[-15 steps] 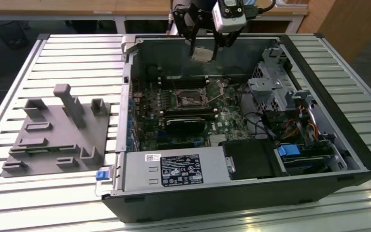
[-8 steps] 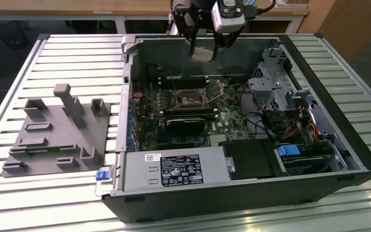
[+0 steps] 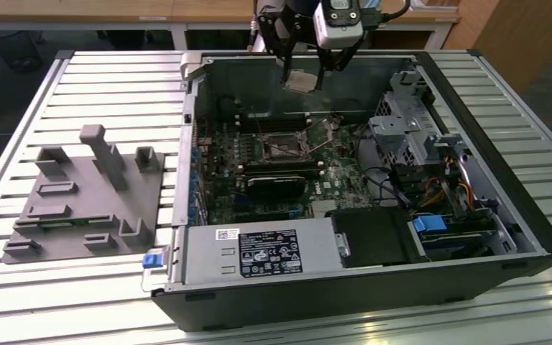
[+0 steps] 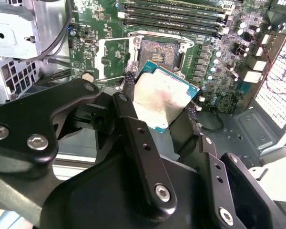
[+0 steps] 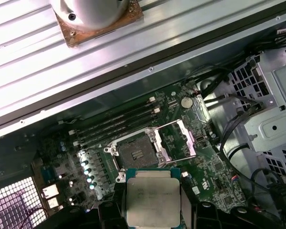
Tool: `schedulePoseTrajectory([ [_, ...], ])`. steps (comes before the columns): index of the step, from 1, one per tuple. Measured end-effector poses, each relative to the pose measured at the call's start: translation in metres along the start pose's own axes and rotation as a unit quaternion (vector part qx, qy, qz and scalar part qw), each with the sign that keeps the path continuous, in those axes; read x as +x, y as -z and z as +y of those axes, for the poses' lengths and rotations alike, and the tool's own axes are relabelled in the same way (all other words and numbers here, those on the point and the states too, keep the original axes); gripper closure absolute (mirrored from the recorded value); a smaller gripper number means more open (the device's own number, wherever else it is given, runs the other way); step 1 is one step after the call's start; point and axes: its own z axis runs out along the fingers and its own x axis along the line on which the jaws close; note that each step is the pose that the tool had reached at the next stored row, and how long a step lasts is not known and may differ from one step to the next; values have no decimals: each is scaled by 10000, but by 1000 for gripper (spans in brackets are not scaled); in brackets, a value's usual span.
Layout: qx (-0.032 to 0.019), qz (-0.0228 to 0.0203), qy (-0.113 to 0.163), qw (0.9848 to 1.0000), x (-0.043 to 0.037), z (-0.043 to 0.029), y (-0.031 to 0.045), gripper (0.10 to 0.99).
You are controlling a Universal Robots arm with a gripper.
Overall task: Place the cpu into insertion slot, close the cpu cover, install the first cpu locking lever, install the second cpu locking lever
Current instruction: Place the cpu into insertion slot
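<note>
The end effector [image 4: 160, 95] grips the cpu [image 5: 152, 198] by two opposite edges. Well below it sits the insertion slot [image 5: 137, 152], with the cpu cover [image 5: 177, 142] lying open alongside. Placing likely goes best with the chip kept level and squared to the socket. The chip is flat, pale silvery and green-rimmed.

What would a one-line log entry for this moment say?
gripper: shut on cpu | cpu: held, not inserted | insertion slot: empty | cpu cover: open

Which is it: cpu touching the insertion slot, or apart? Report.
Apart. In the exterior view the gripper holds the cpu high above the insertion slot.
</note>
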Motion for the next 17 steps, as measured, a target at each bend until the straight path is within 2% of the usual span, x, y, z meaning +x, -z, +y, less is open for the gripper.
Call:
schedulePoseTrajectory([
  [7,7,-23,-209,9998,4,8,-2,545],
  [17,3,-51,-522,9986,7,12,-6,545],
])
